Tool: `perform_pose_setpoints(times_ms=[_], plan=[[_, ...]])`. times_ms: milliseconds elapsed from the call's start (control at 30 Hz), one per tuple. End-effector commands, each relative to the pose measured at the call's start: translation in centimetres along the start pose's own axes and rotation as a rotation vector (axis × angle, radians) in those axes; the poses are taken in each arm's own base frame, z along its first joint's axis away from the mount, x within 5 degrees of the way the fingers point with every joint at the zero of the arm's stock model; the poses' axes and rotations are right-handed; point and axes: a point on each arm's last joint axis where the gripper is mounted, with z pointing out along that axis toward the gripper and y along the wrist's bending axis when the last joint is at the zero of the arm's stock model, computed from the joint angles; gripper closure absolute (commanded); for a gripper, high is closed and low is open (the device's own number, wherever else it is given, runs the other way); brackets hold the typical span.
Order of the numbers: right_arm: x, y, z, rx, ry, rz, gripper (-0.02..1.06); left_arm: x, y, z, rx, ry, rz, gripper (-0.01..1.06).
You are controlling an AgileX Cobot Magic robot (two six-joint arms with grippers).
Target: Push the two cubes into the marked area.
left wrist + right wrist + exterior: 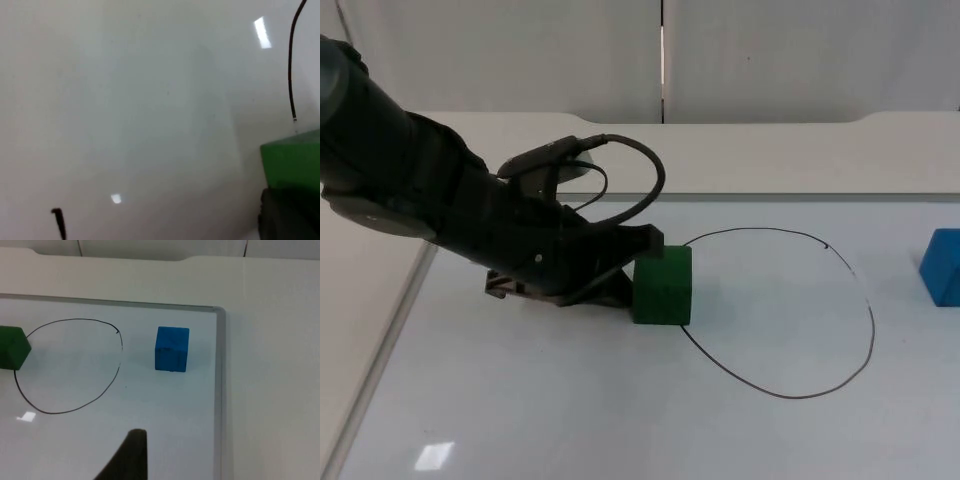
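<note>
The left gripper [620, 275] lies low on the white table [520, 400], its tip pressed against the left face of the green cube [662, 285]. Whether its fingers are parted or closed cannot be told; they grasp nothing, the contact being a push from the side. In the left wrist view the green cube [292, 160] sits directly ahead of a dark fingertip [285, 217], touching it.

The green cube stands upright, straddling the left edge of the marked area [780, 315], a hand-drawn black loop on the table. Most of the cube appears to lie outside the line. The cube lies to the right of the left gripper, and the loop's centre lies further right along the same line, so the judgement is that a continued rightward push would carry it in. A cube has no long axis; its faces sit roughly square to the push, so little twisting is expected.

The blue cube [942, 266] rests upright well outside the loop, to its right. The right wrist view shows the blue cube [172, 348] just beside the loop's right edge [120, 355], with a fingertip [127, 457] of the right gripper well short of it. The right arm waits; it is the nearer arm to the blue cube, which would need a leftward push. The state of the right gripper cannot be told.
</note>
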Motion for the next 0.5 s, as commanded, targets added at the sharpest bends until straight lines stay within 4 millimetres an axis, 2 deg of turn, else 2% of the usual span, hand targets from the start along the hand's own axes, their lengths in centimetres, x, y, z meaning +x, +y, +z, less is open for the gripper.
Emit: perform_pose_setpoints(times_ms=[0,167,467], plan=[[0.04,-0.01,0.03,0.006,-0.003,0.002,-0.01,0.45,-1.06,0.36,0.028,0.014,-0.011,1.05],[0.04,-0.01,0.03,0.006,-0.003,0.002,-0.01,1.03,-1.91,0.78,0.006,0.024,0.019,1.05],[0.04,-0.01,0.03,0.006,-0.003,0.002,-0.01,1.17,-1.91,0.93,-0.039,0.018,0.040,1.05]])
